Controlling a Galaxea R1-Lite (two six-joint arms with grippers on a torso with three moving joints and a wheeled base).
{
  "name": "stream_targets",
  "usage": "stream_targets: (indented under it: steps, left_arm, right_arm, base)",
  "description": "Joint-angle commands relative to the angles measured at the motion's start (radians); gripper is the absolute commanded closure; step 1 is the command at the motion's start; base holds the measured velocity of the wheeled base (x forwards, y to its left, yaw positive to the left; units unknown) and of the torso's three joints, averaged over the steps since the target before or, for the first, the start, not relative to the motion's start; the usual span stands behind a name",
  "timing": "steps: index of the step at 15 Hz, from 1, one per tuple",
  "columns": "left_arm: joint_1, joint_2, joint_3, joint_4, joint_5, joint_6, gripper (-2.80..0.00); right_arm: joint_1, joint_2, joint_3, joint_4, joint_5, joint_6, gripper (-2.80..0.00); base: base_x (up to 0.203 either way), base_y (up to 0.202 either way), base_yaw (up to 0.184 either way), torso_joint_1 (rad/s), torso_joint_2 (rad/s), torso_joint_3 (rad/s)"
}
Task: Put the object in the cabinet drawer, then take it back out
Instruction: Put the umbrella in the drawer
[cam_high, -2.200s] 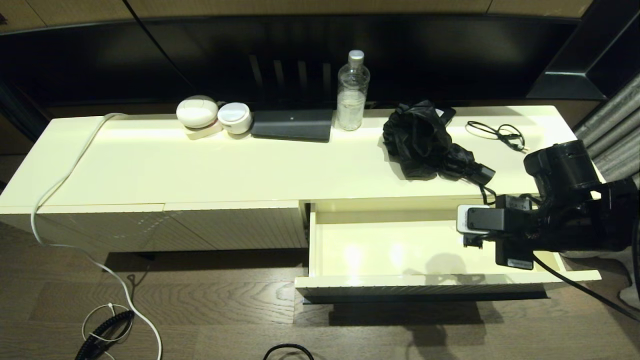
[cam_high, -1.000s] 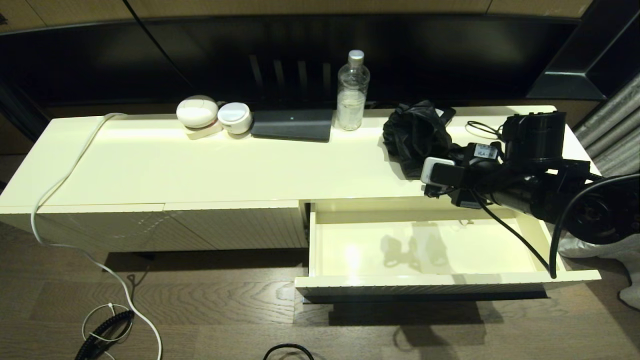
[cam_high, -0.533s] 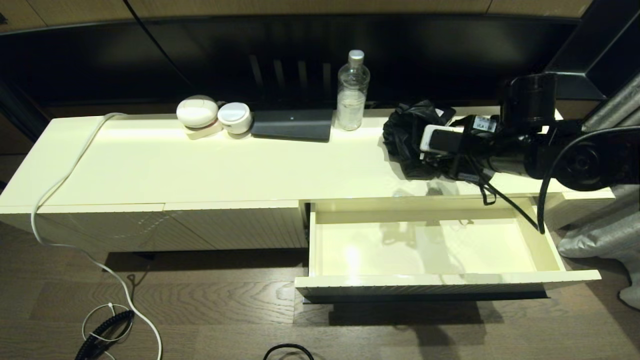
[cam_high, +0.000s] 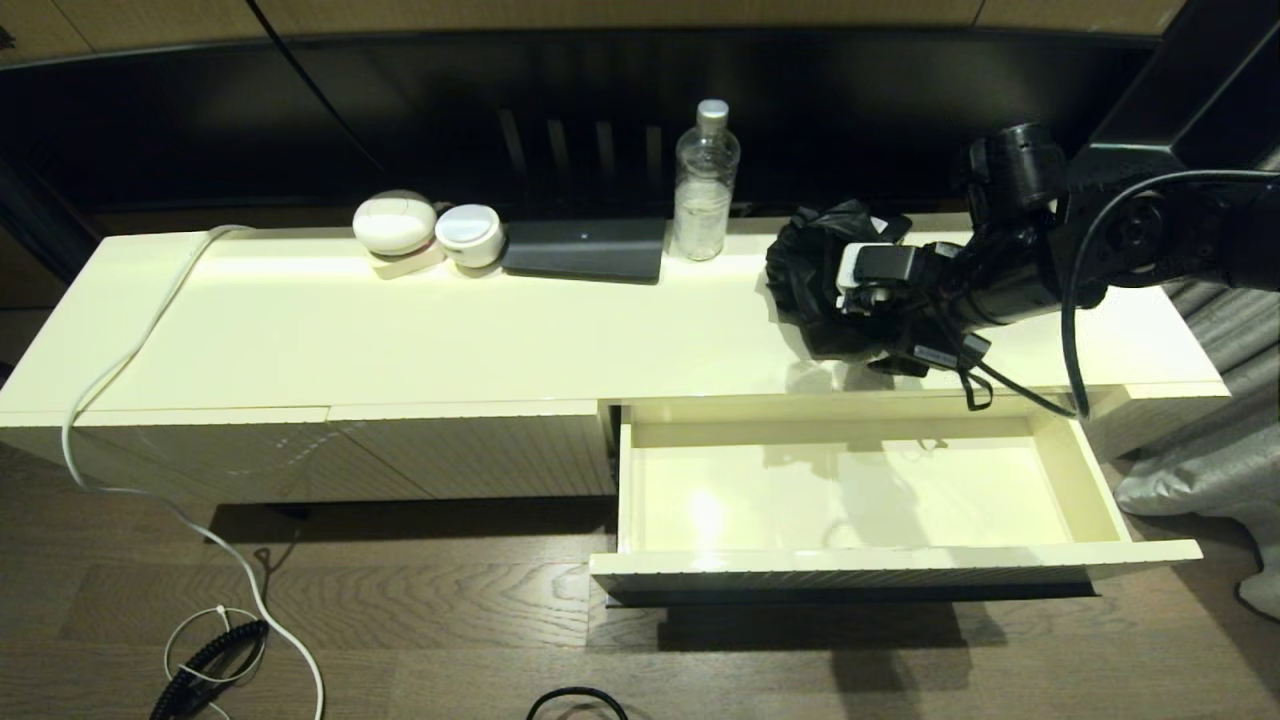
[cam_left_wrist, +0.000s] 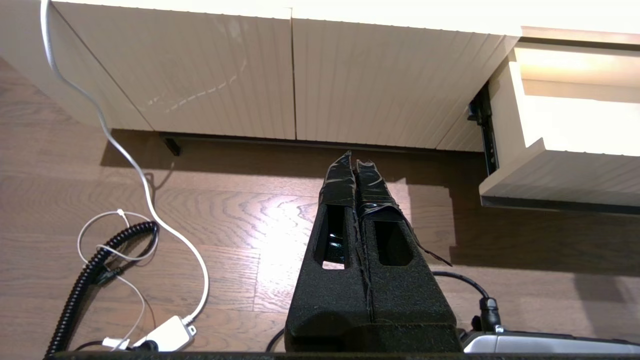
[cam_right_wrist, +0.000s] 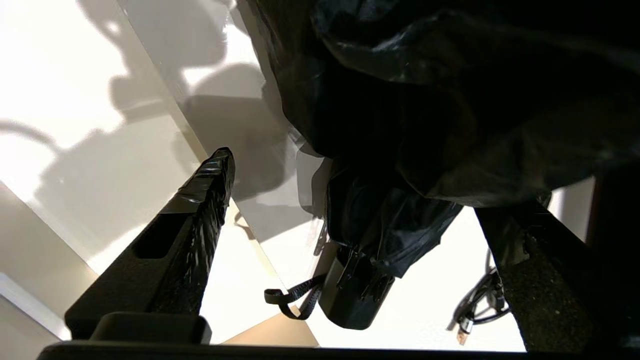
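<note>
The black folding umbrella (cam_high: 812, 268) lies as a loose bundle on the cabinet top, just behind the drawer's right half. In the right wrist view its shiny fabric (cam_right_wrist: 425, 100) fills the space ahead, with the short handle (cam_right_wrist: 352, 295) and strap (cam_right_wrist: 292, 300) near the top's front edge. My right gripper (cam_high: 878, 335) hovers over the handle end, open, its fingers (cam_right_wrist: 207, 200) on either side of the bundle without closing on it. The cream drawer (cam_high: 890, 566) stands pulled out with a bare interior. My left gripper (cam_left_wrist: 354, 162) is parked low over the floor, shut on nothing.
Along the back of the cabinet top stand a clear bottle (cam_high: 705, 185), a flat dark box (cam_high: 585, 250) and two white round items (cam_high: 395, 225). A thin black cable (cam_right_wrist: 480, 305) lies beside the umbrella. A white cord (cam_high: 130, 360) hangs down to the floor at left.
My right arm has risen from above the open drawer, swung back over the cabinet top, and come down over the umbrella's handle end. The umbrella and drawer have not moved.
</note>
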Motion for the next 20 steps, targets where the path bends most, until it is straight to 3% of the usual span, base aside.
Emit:
stream_targets:
  steps: [1,10,11,20]
  left_arm:
    - [0.000,-0.002,0.000,0.000,0.000,-0.001,0.00]
    - [0.000,-0.002,0.000,0.000,0.000,-0.001,0.00]
    - [0.000,-0.002,0.000,0.000,0.000,-0.001,0.00]
    - [0.000,-0.002,0.000,0.000,0.000,-0.001,0.00]
  right_arm:
    - [-0.012,0.066,-0.064,0.027,0.032,0.009,-2.80]
    - [-0.041,0.098,-0.062,-0.019,0.049,0.058,-2.80]
    - [-0.043,0.098,-0.062,-0.021,0.048,0.060,0.00]
    - [-0.046,0.097,-0.048,0.110,-0.015,0.057,0.00]
  base:
    - [0.000,0.000,0.000,0.000,0.00,0.000]
    - [0.000,0.000,0.000,0.000,0.00,0.000]
    - [0.000,0.000,0.000,0.000,0.00,0.000]
    - [0.000,0.000,0.000,0.000,0.00,0.000]
